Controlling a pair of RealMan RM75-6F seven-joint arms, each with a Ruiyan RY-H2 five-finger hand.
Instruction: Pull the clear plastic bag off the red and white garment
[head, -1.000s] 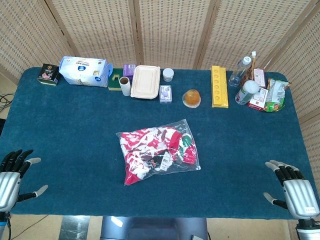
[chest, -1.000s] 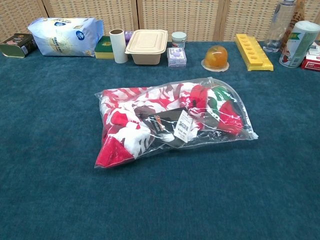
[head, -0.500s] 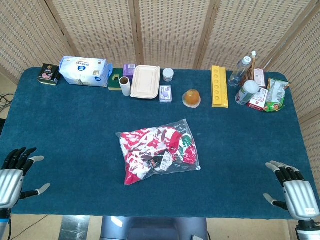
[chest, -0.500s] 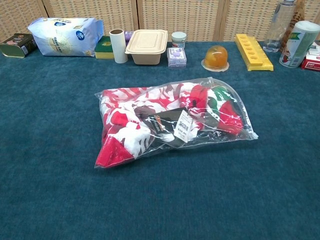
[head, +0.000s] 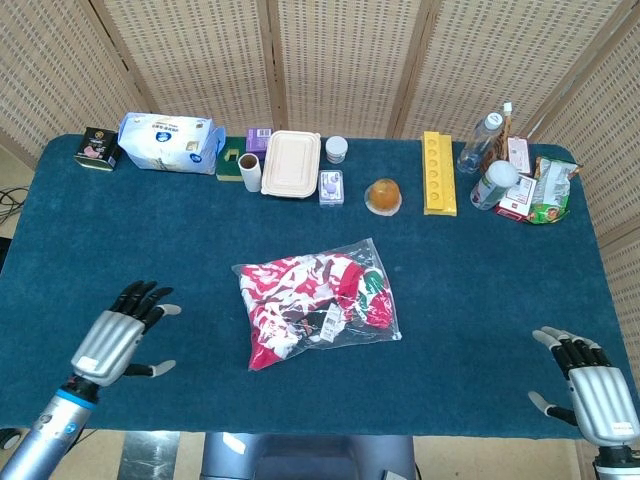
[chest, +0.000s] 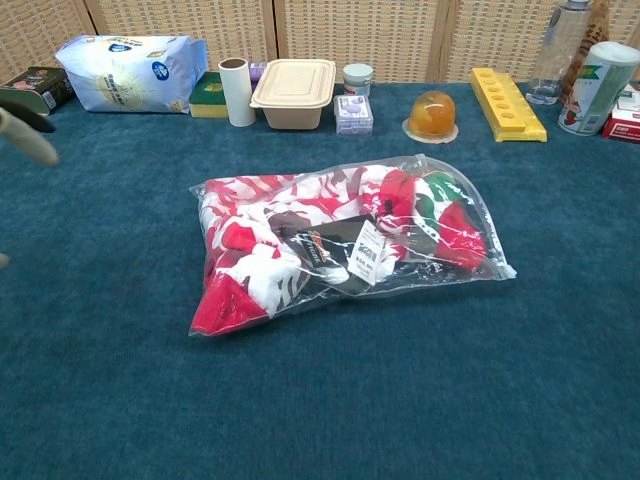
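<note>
Now the silver left hand spreads its black fingers over the blue cloth table, holding nothing, at nine o'clock from the clear plastic bag. Inside lies the red and white garment, mid-table, its white barcode tag unreadable. At four o'clock, the right hand lies splayed and empty.

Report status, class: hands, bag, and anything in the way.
Left hand open, over the table left of the clear plastic bag. Right hand open at near right edge. Bag untouched, garment inside. Nothing in the way.
</note>
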